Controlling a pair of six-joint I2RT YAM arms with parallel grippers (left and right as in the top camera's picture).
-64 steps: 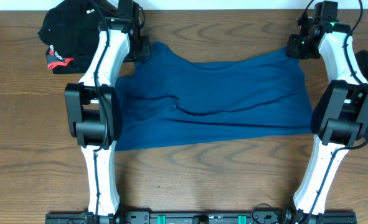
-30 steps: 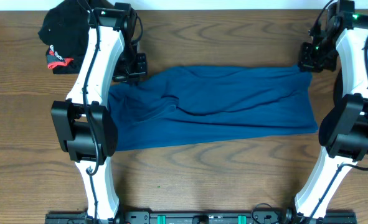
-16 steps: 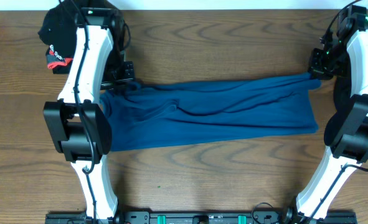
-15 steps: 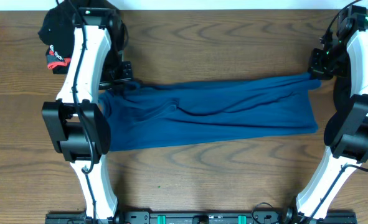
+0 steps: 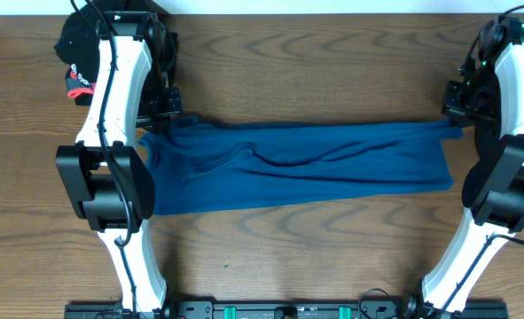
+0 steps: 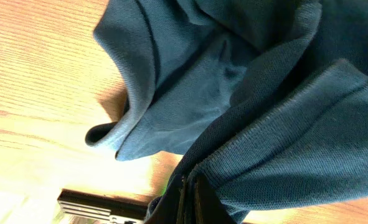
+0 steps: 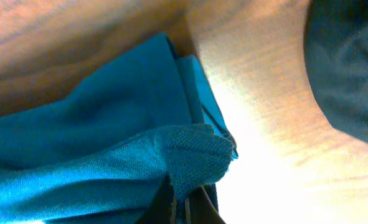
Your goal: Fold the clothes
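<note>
Because the teal-blue shirt [image 5: 297, 168] is held only by a small bite of hem at each of its 2 far corners, a slipped corner is the main risk. Excess tension along the held edge would probably pull fabric out of 1 pinch, and that side would drop short.

Unequal travel of the 2 arms would skew the fold line. A ridge of creases left of centre could also be trapped under the top layer.

The shirt lies mid-bench as a wide band. Its long axis runs left to right, from one arm to the other. The far edge is drawn nearly straight, and the near edge slants, sitting closer to the robot base on the left. Collar and hem cannot be told apart.

The left end effector [image 6: 187, 190] is pressed together on a ribbed edge. The right end effector [image 7: 179, 198] pinches a folded corner.

A black garment with red-white trim [image 5: 80, 62] lies at the far left of the bench [image 5: 332, 62], apart from the shirt.
</note>
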